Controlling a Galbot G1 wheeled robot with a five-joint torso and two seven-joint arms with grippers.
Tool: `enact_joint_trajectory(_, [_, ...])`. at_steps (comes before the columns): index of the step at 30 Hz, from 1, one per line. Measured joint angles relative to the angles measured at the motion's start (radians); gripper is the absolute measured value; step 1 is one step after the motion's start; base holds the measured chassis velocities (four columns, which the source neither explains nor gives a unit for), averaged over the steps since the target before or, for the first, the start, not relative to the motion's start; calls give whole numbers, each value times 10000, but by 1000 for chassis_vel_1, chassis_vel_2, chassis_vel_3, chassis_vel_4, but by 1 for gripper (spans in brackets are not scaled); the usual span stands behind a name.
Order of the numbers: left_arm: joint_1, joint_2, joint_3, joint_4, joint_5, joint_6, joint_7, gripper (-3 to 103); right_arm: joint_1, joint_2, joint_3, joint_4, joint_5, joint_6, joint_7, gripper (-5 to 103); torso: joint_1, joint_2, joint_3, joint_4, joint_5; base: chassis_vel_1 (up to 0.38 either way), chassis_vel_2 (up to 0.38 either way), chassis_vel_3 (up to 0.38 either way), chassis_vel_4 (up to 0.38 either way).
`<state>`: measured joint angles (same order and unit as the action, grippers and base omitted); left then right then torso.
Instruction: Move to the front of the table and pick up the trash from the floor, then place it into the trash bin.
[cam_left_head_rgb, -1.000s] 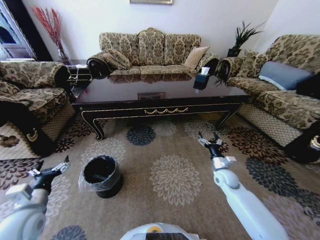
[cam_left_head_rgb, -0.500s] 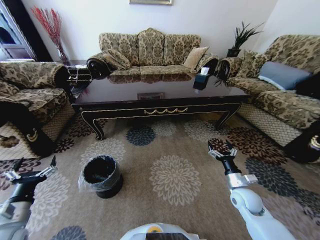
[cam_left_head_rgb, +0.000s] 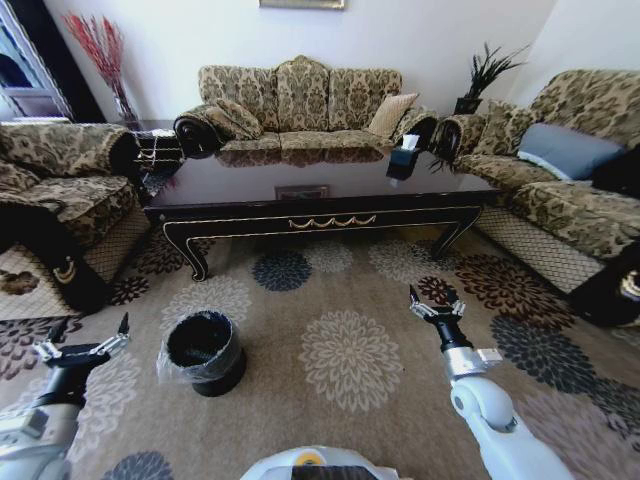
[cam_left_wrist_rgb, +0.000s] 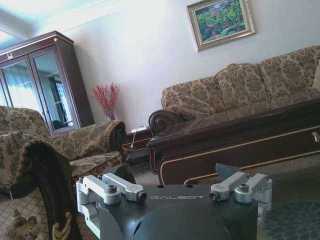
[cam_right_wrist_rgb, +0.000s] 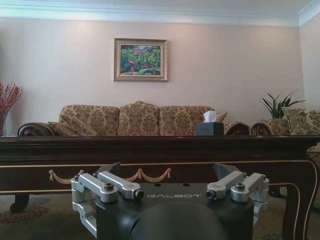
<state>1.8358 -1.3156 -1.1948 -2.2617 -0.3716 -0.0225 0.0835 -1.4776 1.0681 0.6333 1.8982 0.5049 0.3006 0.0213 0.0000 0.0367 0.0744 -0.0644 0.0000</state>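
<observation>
Trash bin (cam_left_head_rgb: 203, 350) stands on floor (cam_left_head_rgb: 340, 300), near left of scene, bag puffed over rim. Table (cam_left_head_rgb: 320, 185) beyond it, spanning far middle, gold scroll trim facing robot. Tissue box (cam_left_head_rgb: 403, 160) on table top, right part. Left gripper (cam_left_head_rgb: 84, 341) low, left of bin, fingers spread, empty. Right gripper (cam_left_head_rgb: 434, 304) over carpet, right of centre, short of table, fingers spread, empty. Sofas around table on three sides.

Room evenly daylit; window (cam_left_head_rgb: 18, 60) bright at far left. Glossy table (cam_left_head_rgb: 300, 185) mirrors sofa. Head view fisheye-bowed at edges. Left wrist view washed out at ceiling.
</observation>
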Motion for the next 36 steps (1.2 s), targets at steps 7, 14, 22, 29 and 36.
enact_joint_trajectory(7, [54, 47, 53, 11, -111, 115, 250, 100, 93, -34, 6, -141, -8, 56, -35, 100, 0, 0, 1, 1, 1, 28, -30, -28, 26])
enact_joint_trajectory(14, [23, 81, 105, 158, -282, 116, 342, 100, 201, -13, -63, -302, 0, 63, -31, 100, 0, 0, 0, 2, -1, 145, -153, -151, 150])
enact_joint_trajectory(22, [-30, 93, 198, 102, -369, 138, 357, 100, 281, 53, -125, -480, 17, 82, -30, 100, 0, 0, -1, 1, -5, 270, -265, -272, 262])
enact_joint_trajectory(29, [-117, 79, 299, 204, -318, 136, 358, 100, 390, 58, -149, -609, 33, 93, -30, 100, 0, 0, -1, 2, -3, 299, -301, -292, 286])
enact_joint_trajectory(36, [-245, 92, 384, 307, -251, 151, 335, 100, 467, 68, -173, -750, 38, 129, -58, 100, 0, 0, 1, 1, -4, 293, -291, -285, 283])
